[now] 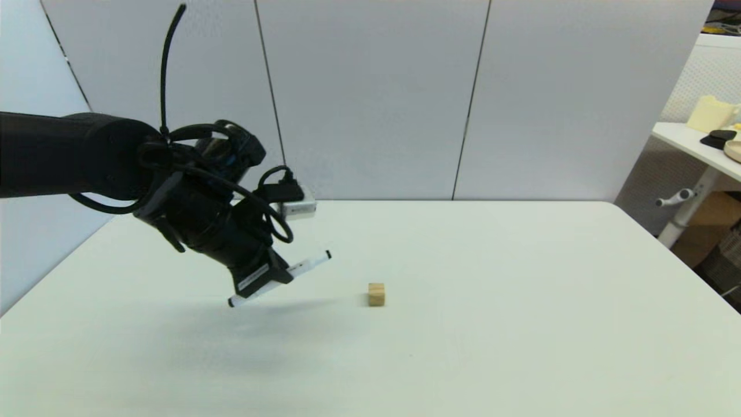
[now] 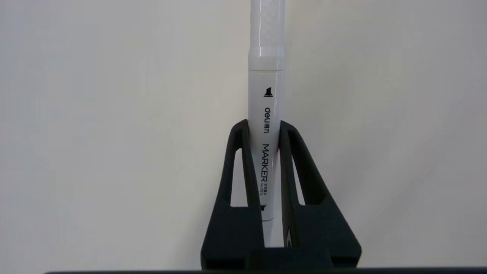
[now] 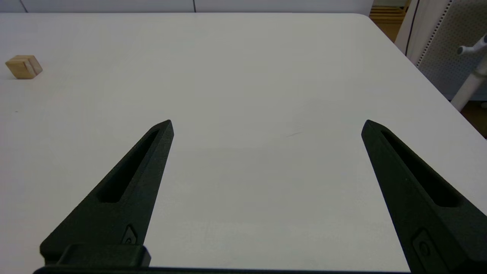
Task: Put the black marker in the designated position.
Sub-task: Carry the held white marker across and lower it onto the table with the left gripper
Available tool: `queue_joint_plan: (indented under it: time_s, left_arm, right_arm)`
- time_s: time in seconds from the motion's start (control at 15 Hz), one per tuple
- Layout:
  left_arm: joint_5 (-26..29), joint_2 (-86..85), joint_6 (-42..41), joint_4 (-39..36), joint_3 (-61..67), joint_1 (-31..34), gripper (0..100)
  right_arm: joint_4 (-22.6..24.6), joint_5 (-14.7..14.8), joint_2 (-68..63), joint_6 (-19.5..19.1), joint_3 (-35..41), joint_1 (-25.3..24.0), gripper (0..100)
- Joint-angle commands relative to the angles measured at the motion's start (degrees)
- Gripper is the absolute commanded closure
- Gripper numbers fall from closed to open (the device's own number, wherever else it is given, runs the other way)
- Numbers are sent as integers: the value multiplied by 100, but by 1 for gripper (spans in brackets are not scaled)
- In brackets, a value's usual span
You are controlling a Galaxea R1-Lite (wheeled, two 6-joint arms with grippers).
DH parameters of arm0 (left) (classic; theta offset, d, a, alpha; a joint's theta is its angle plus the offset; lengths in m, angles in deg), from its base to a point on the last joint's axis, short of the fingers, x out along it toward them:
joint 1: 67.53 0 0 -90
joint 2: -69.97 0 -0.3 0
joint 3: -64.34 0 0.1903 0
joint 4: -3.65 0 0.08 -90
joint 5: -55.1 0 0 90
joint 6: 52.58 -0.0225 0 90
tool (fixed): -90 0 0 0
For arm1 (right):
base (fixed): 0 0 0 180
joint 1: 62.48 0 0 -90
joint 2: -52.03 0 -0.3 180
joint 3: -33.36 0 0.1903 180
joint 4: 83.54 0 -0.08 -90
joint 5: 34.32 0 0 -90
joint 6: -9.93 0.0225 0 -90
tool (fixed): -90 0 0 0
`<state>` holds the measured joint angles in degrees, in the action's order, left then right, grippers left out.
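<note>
My left gripper (image 1: 272, 279) hangs a little above the table's left middle, shut on the black marker (image 1: 307, 265). The marker is a white barrel with black tips and lies tilted, its far end higher and pointing right. In the left wrist view both fingers (image 2: 239, 160) clamp the barrel of the marker (image 2: 265, 91) near its printed label, with bare white tabletop beneath. The designated position carries no mark, so I cannot pick it out. My right gripper (image 3: 266, 123) is out of the head view and stands open over bare table on the right.
A small tan wooden cube (image 1: 376, 294) rests on the table to the right of the marker; the cube (image 3: 23, 66) also shows in the right wrist view. A grey box (image 1: 298, 207) is mounted on my left gripper. A side table (image 1: 703, 145) stands beyond the right edge.
</note>
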<state>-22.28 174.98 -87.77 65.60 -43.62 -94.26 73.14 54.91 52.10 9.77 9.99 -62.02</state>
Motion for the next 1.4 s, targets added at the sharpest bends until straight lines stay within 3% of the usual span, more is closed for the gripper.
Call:
queue_joint_plan:
  time_s: [0.07, 0.33, 0.6, 0.87, 1.4]
  left_arm:
    - [-172, 424, 1753, -9, -831, -948, 100]
    - [-436, 1021, 3308, -18, -1833, -1493, 100]
    - [-436, 1479, 4759, -79, -2659, -1624, 100]
    - [-444, 1786, 6270, -615, -2826, -1712, 100]
    - [-444, 2182, 7439, -624, -2773, -1704, 100]
  right_arm:
    - [4, -2, -7, -2, 0, -2, 0]
    - [4, -11, -7, -2, 0, 6, 0]
    - [4, -2, -7, -2, 0, -2, 0]
    - [4, -2, -7, -2, 0, -2, 0]
    - [4, -2, -7, -2, 0, 6, 0]
